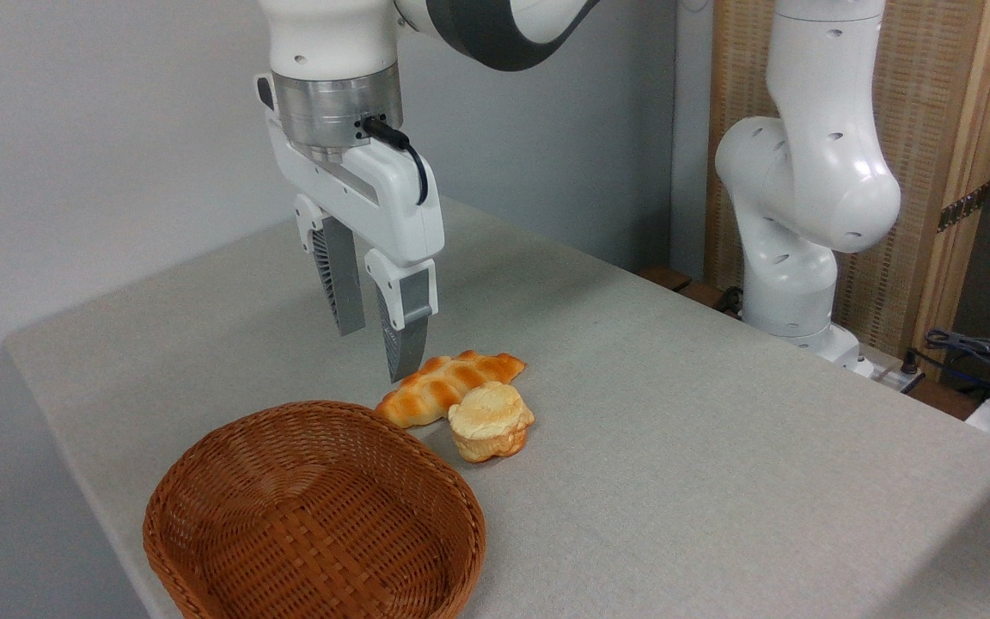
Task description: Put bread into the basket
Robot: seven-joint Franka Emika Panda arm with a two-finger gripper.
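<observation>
The white two-finger gripper [372,352] is hanging with fingers apart and empty, poised to straddle the glossy golden braided loaf [446,385] lying mid-table, just beyond the reddish-brown woven wicker basket [314,516] sitting at the table's near-left edge.

A pale round bun [490,419] rests on the grey table [718,447].

Reddish woven wicker basket [314,516], glossy golden bread [448,387], matt grey cloth-textured table [718,447], smooth white plastic gripper [372,352].
</observation>
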